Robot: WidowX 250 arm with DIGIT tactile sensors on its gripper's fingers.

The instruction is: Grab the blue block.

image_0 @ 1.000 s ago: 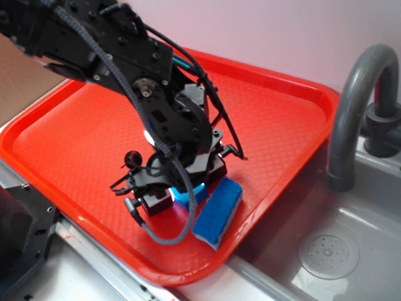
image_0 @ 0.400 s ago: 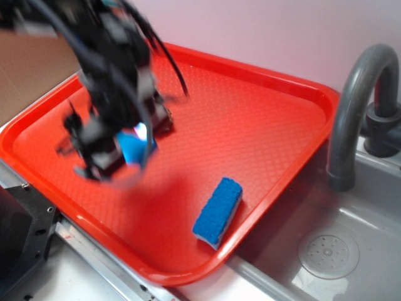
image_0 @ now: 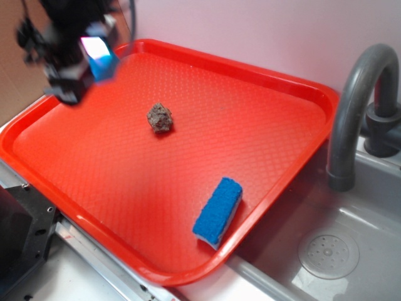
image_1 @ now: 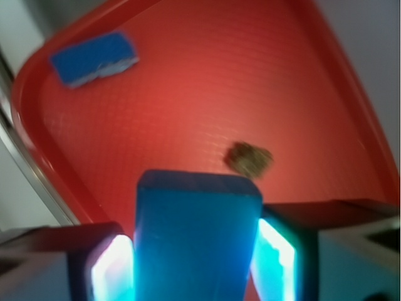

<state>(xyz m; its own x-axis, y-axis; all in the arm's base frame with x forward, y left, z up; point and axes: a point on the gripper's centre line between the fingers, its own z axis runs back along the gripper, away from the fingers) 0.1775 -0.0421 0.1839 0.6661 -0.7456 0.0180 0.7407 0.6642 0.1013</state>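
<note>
Gripper (image_0: 88, 53) sits up at the far-left corner of the red tray (image_0: 263, 94) in the exterior view, lifted clear of the tray floor, motion-blurred. It is clenched on the blue block (image_0: 100, 55), which shows there only as a small cyan patch with a bright glare spot between dark gripper parts; block shape is hard to read from that side.

Wrist view fills that in: the blue block (image_1: 197, 238) is big in the lower middle of frame, smooth flat face, sharp top edge, pinched between two fingers (image_1: 106, 269) whose inner sides glow cyan-white. Gripper (image_1: 197, 251) touches the block on both sides. The tray (image_1: 188, 75) is visible well below the block in this view, so the block is off the surface.

Small brown lumpy rock (image_0: 160, 117) lies near the tray middle, toward the far side, well apart from the gripper; in the wrist view the rock (image_1: 249, 157) shows just beyond the block's top right corner, blurry.

Blue sponge (image_0: 218, 211), rough-textured with a pale underside edge, lies near the tray's near-right rim, untouched; wrist view has the sponge (image_1: 94, 58) at upper left near the rim.

Only the exterior view shows the grey faucet (image_0: 360, 94) and the metal sink (image_0: 329, 251) with its drain, right of the tray
</note>
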